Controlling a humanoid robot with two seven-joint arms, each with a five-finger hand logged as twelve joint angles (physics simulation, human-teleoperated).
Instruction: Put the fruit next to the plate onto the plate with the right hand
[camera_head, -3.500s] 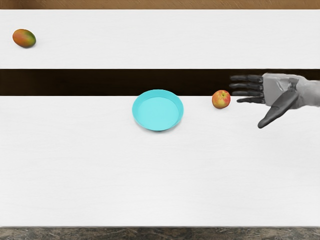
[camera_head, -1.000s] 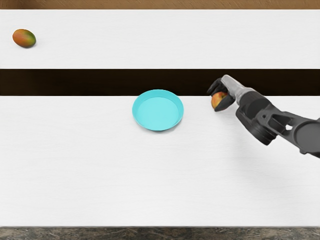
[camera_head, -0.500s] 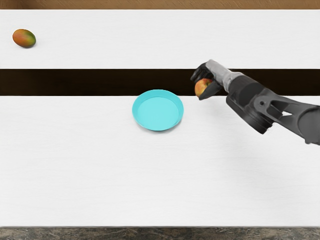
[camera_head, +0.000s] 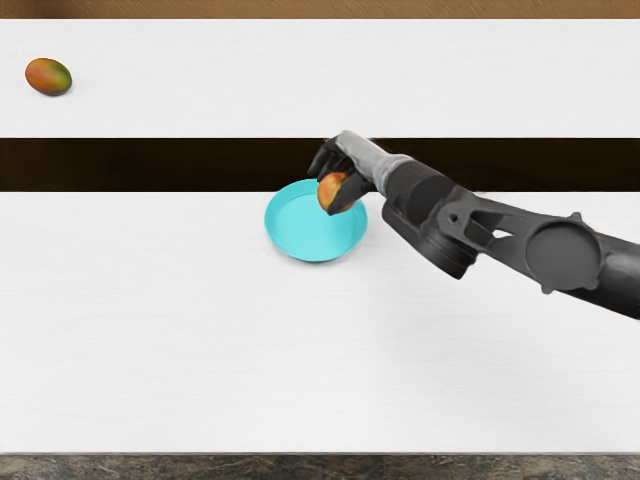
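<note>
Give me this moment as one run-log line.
phase: carry | right hand: shut on apple | apple: held over plate far-right edge, not released | mango: back left

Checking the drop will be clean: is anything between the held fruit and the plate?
Nothing visible does. The right hand holds the apple at the far right rim of the plate, whose inside shows nothing else. The other fruit lies far off, at the far left.

**One camera, high up, looking down**

There is only one view. It sits up high and looks down at a slant on the white bench (camera_head: 200, 350). Its near edge runs along the bottom of the frame. A dark gap (camera_head: 150, 165) crosses the upper part. The plate (camera_head: 295, 228) is near the middle. The view is wide, not close.
</note>
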